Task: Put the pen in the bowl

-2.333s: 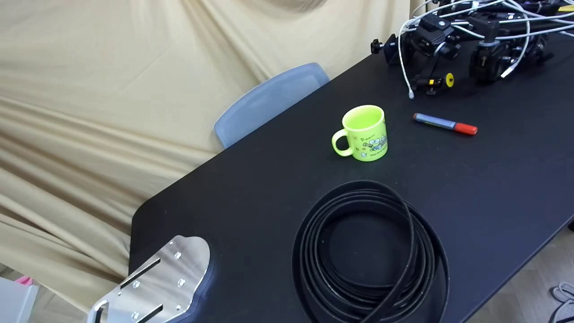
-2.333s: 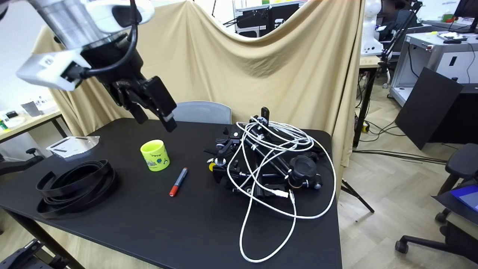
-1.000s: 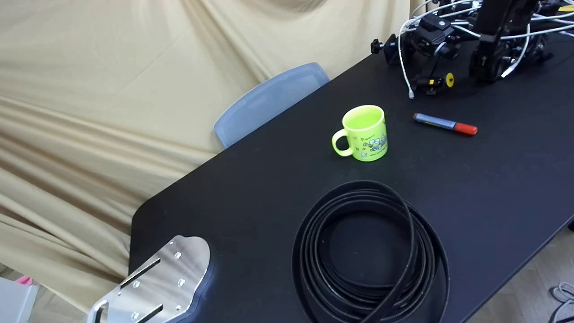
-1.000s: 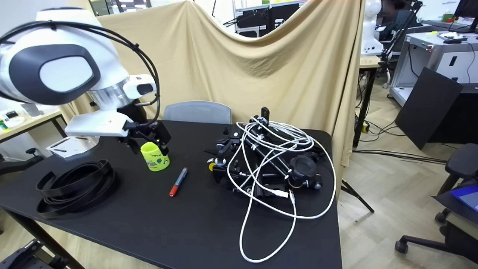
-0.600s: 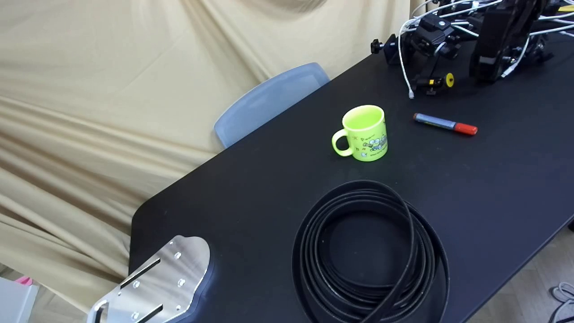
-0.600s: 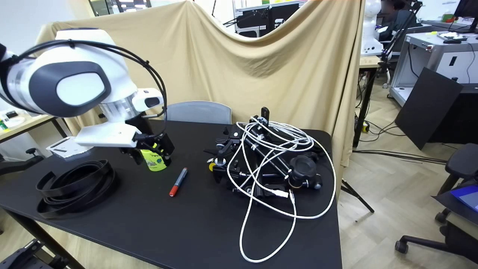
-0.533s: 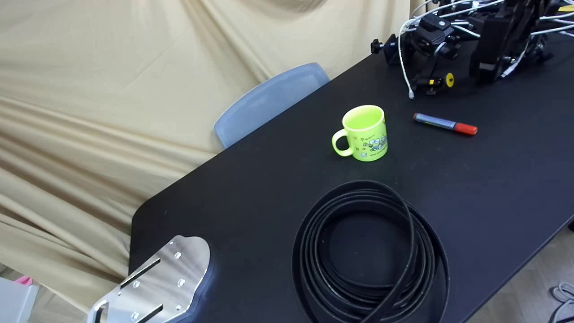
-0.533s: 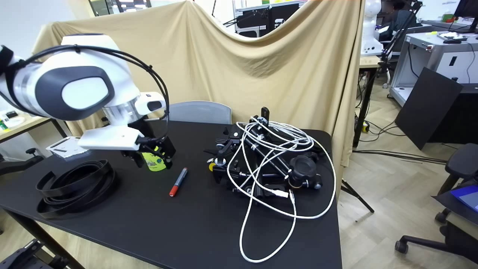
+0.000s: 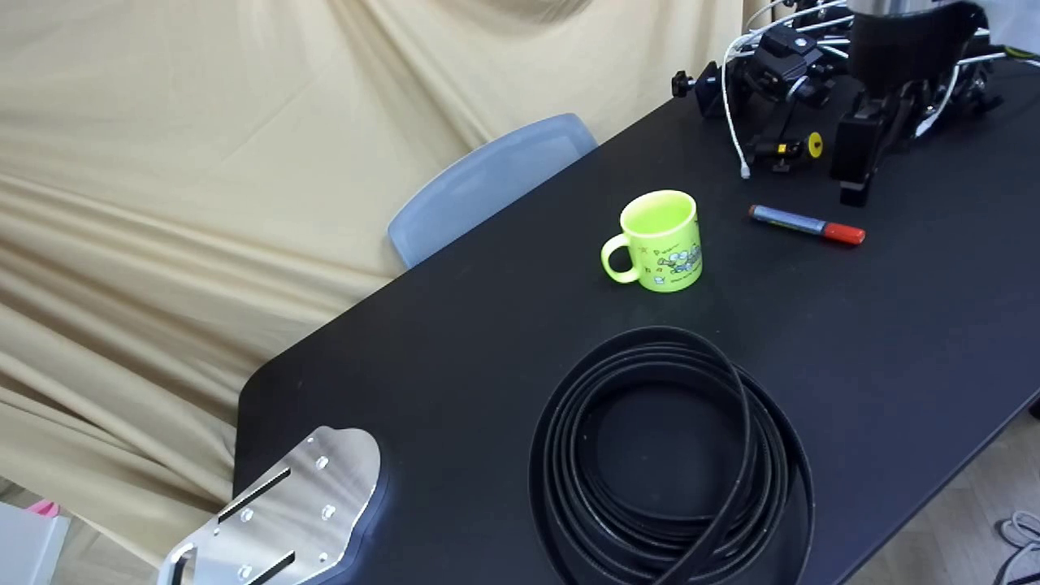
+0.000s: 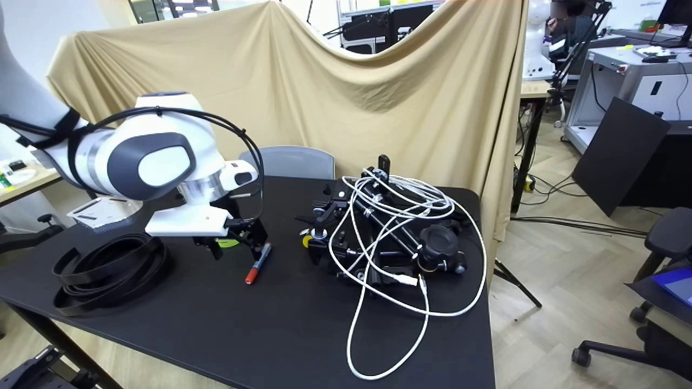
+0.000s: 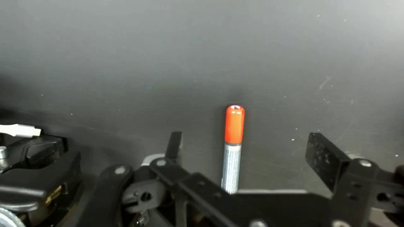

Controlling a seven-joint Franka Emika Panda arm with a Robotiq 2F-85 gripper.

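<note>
The pen, a slim marker with a blue-grey body and a red cap, lies on the black table. It also shows in an exterior view and in the wrist view, its rear end hidden by the gripper. My gripper is open and empty, with the pen between its spread fingers in that view, nearer the left one. In an exterior view the gripper hangs low above the table, overlapping the pen's far end. The bowl, a lime-green mug, stands upright beside the pen; elsewhere the gripper mostly hides the mug.
A coiled black hose lies near the mug. Black clamps and stands with white cables are piled beside the pen; part of them shows at the left in the wrist view. A metal plate lies at the table's end.
My gripper has come down from high above the table and moved toward the pen, now covering most of the mug in an exterior view. The pen and mug have not moved.
</note>
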